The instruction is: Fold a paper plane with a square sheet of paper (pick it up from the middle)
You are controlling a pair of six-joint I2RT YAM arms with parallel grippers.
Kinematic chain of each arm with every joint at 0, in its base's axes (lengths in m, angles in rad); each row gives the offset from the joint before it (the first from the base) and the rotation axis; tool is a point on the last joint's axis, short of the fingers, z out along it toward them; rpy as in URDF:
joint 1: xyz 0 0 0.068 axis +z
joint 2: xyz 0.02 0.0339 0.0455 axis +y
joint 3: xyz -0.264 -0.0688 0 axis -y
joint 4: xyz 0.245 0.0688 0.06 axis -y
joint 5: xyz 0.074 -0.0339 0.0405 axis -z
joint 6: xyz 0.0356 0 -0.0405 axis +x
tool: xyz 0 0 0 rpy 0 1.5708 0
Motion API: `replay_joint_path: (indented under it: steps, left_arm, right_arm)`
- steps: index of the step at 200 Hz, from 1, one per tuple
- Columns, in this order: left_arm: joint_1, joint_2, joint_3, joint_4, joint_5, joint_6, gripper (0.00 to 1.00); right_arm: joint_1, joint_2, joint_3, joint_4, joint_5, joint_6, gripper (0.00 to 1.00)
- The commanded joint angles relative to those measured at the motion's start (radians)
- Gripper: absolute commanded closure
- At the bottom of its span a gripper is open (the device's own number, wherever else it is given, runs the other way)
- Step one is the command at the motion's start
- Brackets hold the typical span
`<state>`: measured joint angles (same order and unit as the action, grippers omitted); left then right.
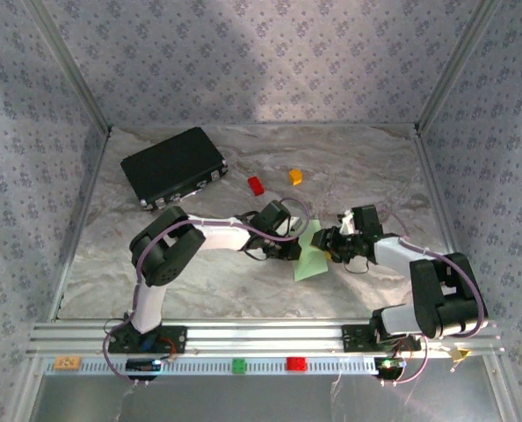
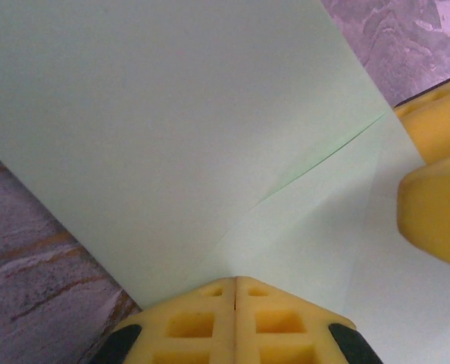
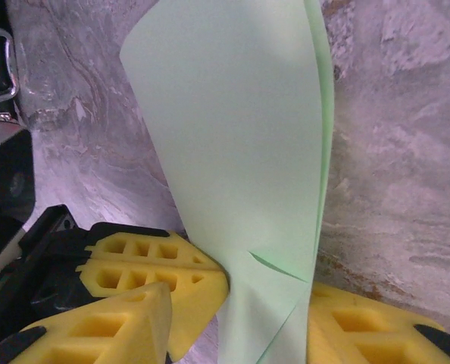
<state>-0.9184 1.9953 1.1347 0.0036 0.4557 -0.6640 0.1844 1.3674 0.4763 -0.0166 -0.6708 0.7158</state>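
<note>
In the middle of the table the left gripper is closed tight on one edge of the light green square sheet of paper, which is creased and partly folded. The right gripper is half open; the sheet stands between its fingers, not clamped. Farther back lie a red block, an orange block and a black case.
</note>
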Motion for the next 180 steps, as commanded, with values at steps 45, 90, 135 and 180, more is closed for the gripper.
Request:
replay_joint_path:
  steps: [45,90,135,180]
  left_arm:
    - [-0.013,-0.006,-0.027,-0.059,-0.009,-0.009,0.94]
    - [-0.013,-0.033,-0.037,-0.039,-0.007,-0.013,0.91]
    - [-0.015,-0.114,-0.055,-0.017,-0.025,-0.014,0.84]
    - [-0.016,-0.233,-0.106,-0.006,-0.086,0.005,0.80]
  right_arm:
    - [-0.025,0.038,-0.033,0.068,-0.041,-0.008,0.70]
    - [-0.033,0.049,-0.038,0.079,-0.045,-0.008,0.82]
    - [-0.035,0.021,-0.048,0.081,-0.048,-0.009,0.91]
    - [-0.013,-0.037,-0.053,0.053,-0.028,-0.016,0.94]
